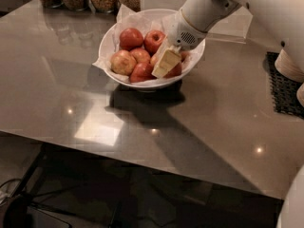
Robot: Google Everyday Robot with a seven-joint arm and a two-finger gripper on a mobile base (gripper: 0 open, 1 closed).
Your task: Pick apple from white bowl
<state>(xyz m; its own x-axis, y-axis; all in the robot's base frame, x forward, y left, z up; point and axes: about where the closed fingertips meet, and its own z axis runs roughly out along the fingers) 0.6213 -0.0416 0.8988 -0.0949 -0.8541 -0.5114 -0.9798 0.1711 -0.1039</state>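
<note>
The gripper [166, 63] is down inside the white bowl [107, 42], at its right-front side, with the arm [209, 8] slanting in from the upper right. Its cream-coloured tip lies against a red apple [177, 71], of which only a sliver shows beside it. From this angle I cannot tell whether the jaws are wide, narrow or already closed on the fruit. The apple sits low in the bowl, touching a red neighbour [142, 72] to its left, with the near rim just in front.

The risks come from crowding. Because the apples are packed skin to skin, a grip that lands off-centre would probably squeeze the fruit sideways rather than hold it, and it could roll among the others. The crumpled paper lining [124, 14] is another worry (it stands up loosely around the rim), since a pinched fold would drag out with the lift. A sideways pull from the slanted arm might also slide the bowl across the smooth counter [71, 103].
</note>
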